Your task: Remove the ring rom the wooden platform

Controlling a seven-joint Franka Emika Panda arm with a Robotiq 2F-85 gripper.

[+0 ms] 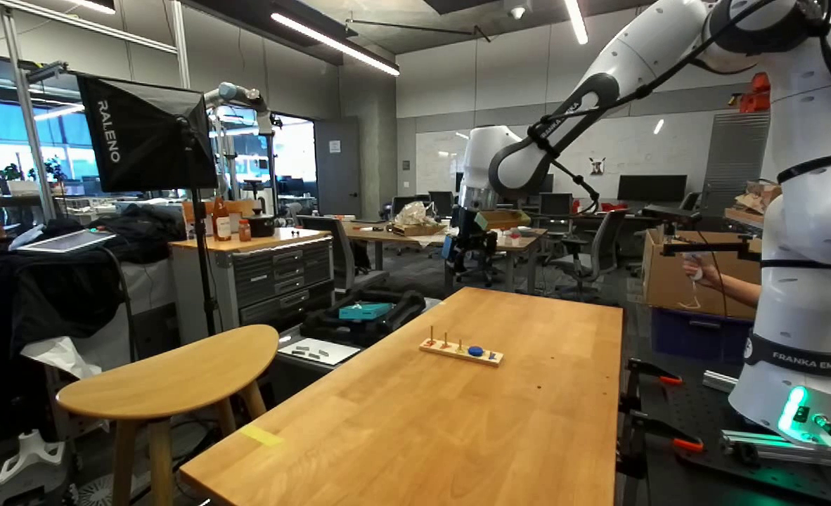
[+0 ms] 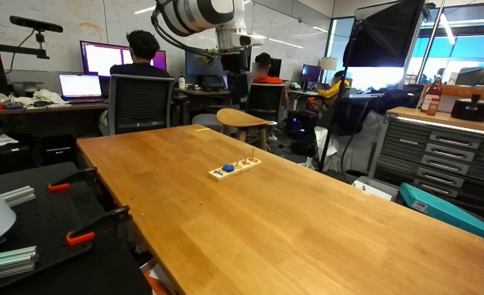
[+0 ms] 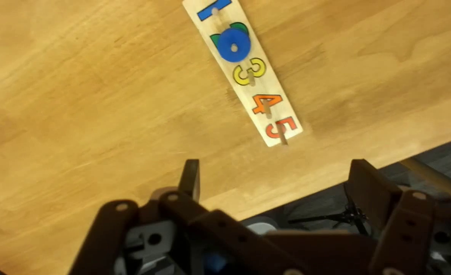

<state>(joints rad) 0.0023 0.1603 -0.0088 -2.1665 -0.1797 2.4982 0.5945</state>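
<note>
The gripper (image 3: 275, 168) has its jaws spread wide, holding nothing, up above the table (image 3: 95, 95). The blue ring (image 3: 225, 42) sits around a peg (image 3: 234, 47) on the wooden platform (image 3: 263, 89), covering most of a green number (image 3: 240, 26). One end of the platform's clipped in the wrist view, and the gripper's just a dark, hard-to-read shape in both exterior views.

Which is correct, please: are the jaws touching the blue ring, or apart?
Apart: the wrist view shows wooden tabletop between the open jaws and the blue ring.
</note>
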